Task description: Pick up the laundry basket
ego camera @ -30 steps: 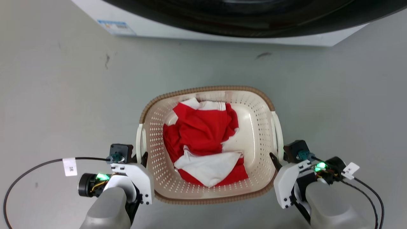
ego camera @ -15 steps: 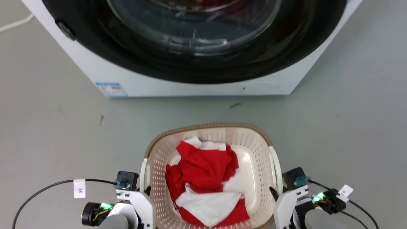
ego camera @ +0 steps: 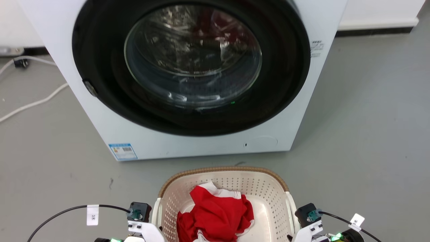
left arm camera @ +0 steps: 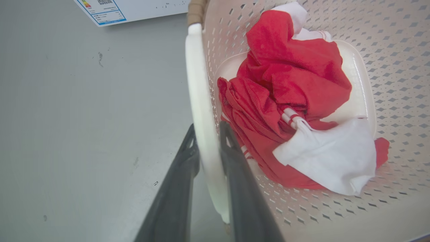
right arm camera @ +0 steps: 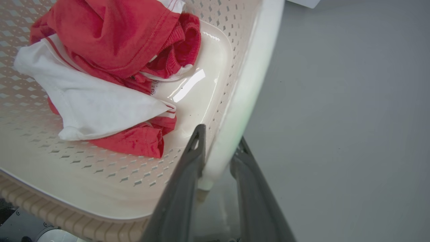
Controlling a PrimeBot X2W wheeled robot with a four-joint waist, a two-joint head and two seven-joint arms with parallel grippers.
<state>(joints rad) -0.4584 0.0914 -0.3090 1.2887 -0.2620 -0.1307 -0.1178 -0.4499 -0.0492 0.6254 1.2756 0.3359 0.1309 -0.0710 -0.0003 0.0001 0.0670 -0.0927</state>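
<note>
Both grippers clamped on the laundry basket (ego camera: 265,188), which sits just in front of a washing machine (ego camera: 302,111).
L gripper (left arm camera: 208,129) pinches the white left handle (left arm camera: 198,84), 1 finger inside, 1 outside; R gripper (right arm camera: 220,136) same on the right handle (right arm camera: 248,84). Red & white clothes (ego camera: 218,215) lie inside.

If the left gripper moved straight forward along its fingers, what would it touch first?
The left gripper straddles the white handle of the laundry basket; going on, it would likely slide along it into the brown rim.
</note>
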